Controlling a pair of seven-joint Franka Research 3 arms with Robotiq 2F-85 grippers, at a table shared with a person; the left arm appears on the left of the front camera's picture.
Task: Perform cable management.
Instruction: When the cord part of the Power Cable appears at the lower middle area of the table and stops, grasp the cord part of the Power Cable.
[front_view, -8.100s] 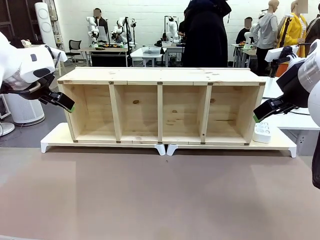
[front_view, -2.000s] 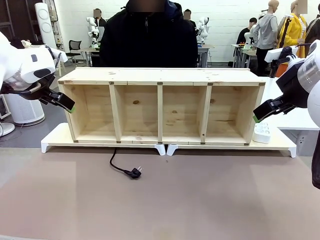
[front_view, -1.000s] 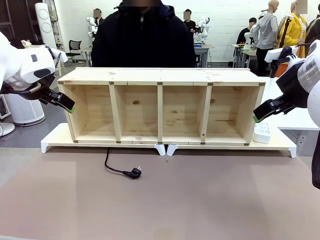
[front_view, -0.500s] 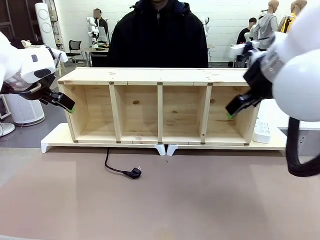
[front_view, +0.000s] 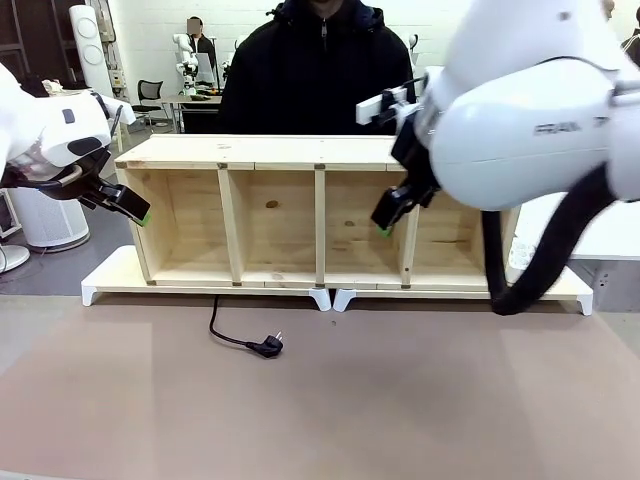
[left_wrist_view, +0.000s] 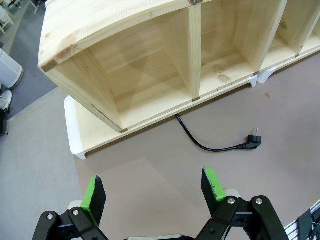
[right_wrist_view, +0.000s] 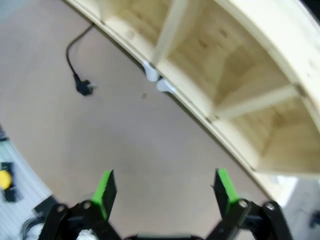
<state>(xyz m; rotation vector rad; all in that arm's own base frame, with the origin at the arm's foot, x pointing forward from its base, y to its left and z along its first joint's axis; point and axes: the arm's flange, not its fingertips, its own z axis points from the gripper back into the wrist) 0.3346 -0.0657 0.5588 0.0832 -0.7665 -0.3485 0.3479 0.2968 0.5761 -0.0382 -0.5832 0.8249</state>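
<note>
The cable (front_view: 228, 334) is a thin black cord that comes out from under the wooden shelf (front_view: 320, 152) and curves across the brown table to a small black plug (front_view: 268, 346). In the left wrist view the cable (left_wrist_view: 200, 144) ends at its plug (left_wrist_view: 253, 141), ahead of and to the right of my left gripper (left_wrist_view: 153, 189), which is open and empty. That left gripper (front_view: 140, 212) hangs beside the shelf's left end. My right gripper (front_view: 383, 225) hovers in front of the shelf's third bay, well above the table. It (right_wrist_view: 164, 187) is open, with the plug (right_wrist_view: 83, 86) far off to its left.
A person in a black hooded jacket (front_view: 320, 70) stands behind the shelf. The shelf rests on white riser boards (front_view: 110, 275). My right arm's large white body and black hose (front_view: 530, 280) cover the shelf's right end. Bare brown table stretches in front.
My right arm has swung from the shelf's right end leftward to its middle. The cable appeared from under the shelf. My left arm stayed still.
</note>
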